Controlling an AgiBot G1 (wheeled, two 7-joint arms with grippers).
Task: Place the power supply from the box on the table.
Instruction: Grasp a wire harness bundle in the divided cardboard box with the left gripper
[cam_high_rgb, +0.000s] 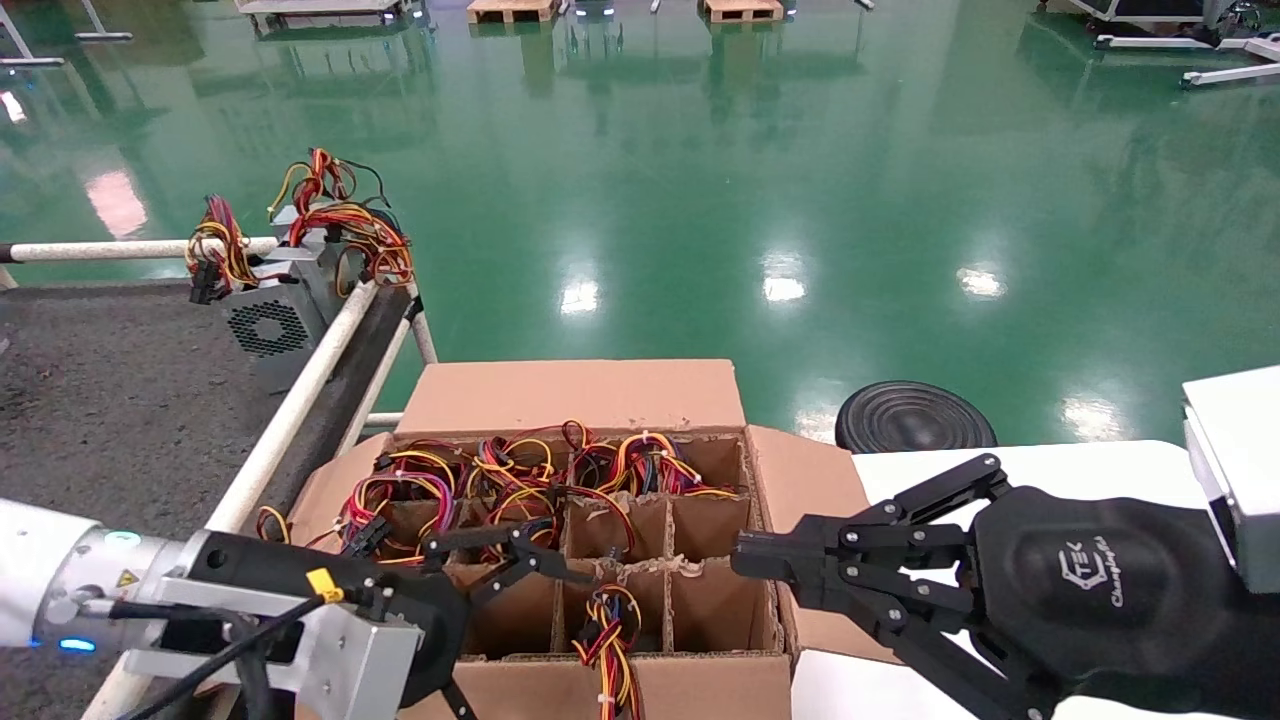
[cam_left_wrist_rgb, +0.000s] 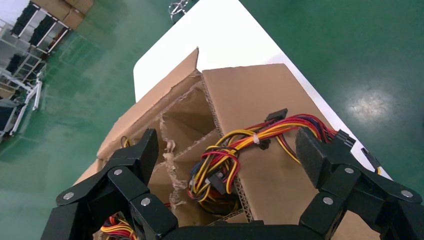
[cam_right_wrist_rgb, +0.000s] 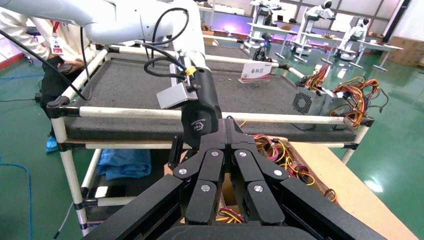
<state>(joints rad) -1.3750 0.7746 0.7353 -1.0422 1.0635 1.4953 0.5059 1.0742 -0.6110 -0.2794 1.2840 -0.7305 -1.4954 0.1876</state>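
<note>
The box (cam_high_rgb: 570, 395) stands open at front centre, its cardboard grid partly filled with red, yellow and black wire bundles (cam_high_rgb: 470, 480). No power supply case shows in its cells; the cases are hidden under the wires. My left gripper (cam_high_rgb: 505, 625) hovers open over the box's near-left cells. In the left wrist view its fingers (cam_left_wrist_rgb: 145, 147) straddle one bundle (cam_left_wrist_rgb: 220, 167) that hangs over the front wall (cam_left_wrist_rgb: 260, 100). My right gripper (cam_high_rgb: 745, 555) is shut, empty, with its tips at the box's right wall. The table (cam_high_rgb: 100, 400) lies to the left.
Two grey units (cam_high_rgb: 270, 320) with wire tangles sit at the table's far corner, one with a round fan grille. A white tube rail (cam_high_rgb: 290, 400) separates table and box. A white tabletop (cam_high_rgb: 1050, 460) carries the box; a black round disc (cam_high_rgb: 910, 415) lies on the green floor.
</note>
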